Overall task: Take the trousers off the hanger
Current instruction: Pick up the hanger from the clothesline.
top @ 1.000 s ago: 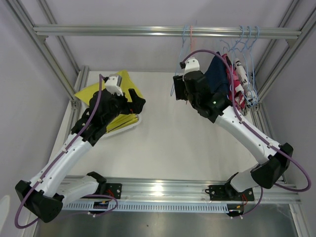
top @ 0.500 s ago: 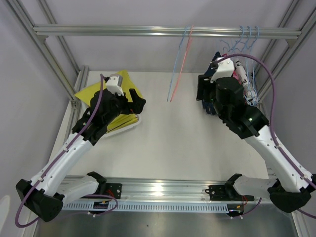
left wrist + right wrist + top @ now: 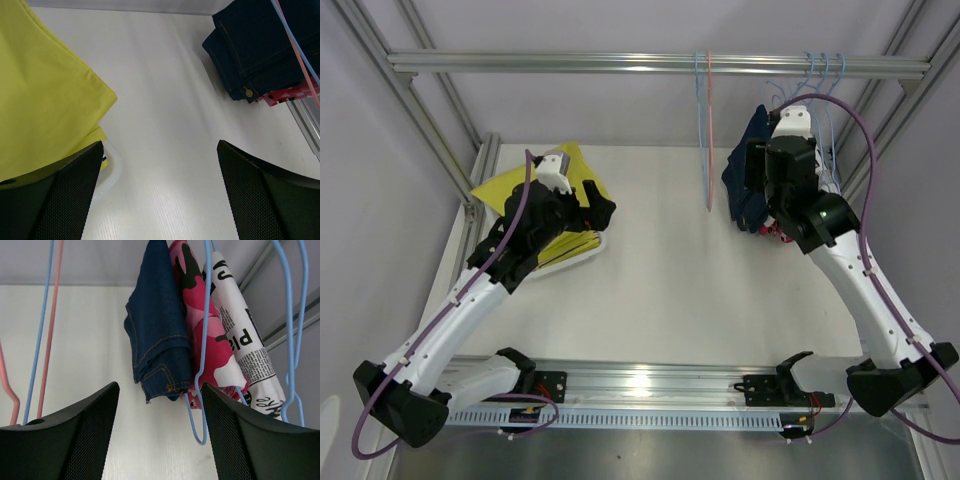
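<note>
White table (image 3: 660, 290) in an aluminium frame, grey walls. Near left, we see the left gripper (image 3: 160, 150) spread wide with nothing in it, hovering at the edge of the yellow trousers (image 3: 45, 100), which lie in a white tray on the table. A second yellowish cloth (image 3: 570, 245) sticks out under them. Further back on the right, the right gripper (image 3: 160, 387) has its jaws apart and empty, facing the hanging pairs without touching them. Navy trousers (image 3: 160, 330) hang nearest centre, pink trousers (image 3: 215, 350) just beside them, newsprint trousers (image 3: 250, 355) outermost. All three are pressed together below the rail (image 3: 570, 63). A blue hanger (image 3: 205, 340) dangles in front of the pink pair. Left of the navy pair, a bare blue hanger (image 3: 40, 340) and a bare pink hanger (image 3: 52, 315).
</note>
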Tool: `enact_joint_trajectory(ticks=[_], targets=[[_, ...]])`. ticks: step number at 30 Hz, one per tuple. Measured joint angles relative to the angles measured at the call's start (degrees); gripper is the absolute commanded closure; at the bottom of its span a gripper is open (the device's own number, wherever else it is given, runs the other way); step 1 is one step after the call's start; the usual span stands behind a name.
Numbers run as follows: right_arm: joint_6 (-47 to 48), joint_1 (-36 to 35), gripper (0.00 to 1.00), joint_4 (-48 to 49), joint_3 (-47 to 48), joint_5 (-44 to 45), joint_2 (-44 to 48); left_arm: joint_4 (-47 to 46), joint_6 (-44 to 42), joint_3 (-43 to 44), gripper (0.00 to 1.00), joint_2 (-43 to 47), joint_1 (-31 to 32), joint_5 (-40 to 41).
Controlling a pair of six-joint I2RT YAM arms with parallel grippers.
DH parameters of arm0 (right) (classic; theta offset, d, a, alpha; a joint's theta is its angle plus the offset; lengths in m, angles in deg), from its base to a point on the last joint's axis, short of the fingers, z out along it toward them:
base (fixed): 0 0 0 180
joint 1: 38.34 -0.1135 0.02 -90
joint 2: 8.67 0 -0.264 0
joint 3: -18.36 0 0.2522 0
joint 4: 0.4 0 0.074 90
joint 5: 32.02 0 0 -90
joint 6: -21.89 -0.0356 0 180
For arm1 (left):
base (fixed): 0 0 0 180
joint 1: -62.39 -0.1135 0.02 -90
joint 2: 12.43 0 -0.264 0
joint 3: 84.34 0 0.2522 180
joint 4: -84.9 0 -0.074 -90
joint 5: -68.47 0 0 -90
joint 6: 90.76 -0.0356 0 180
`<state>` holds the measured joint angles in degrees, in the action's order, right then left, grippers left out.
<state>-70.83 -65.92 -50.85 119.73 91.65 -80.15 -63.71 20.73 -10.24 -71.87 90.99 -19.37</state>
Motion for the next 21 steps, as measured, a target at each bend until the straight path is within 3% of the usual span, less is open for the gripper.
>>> enact_joint_trajectory(ticks=[15,21], targets=[[1.38,6.64,0.29,0.13,2.69,1.29,-8.63,0.20,0.00,0.13,0.00,-0.15,-0.02,-0.07],[1.42,10.36,0.48,2.03,4.33,-3.21,-12.15,0.22,0.00,0.13,0.01,-0.15,-0.13,-0.52]])
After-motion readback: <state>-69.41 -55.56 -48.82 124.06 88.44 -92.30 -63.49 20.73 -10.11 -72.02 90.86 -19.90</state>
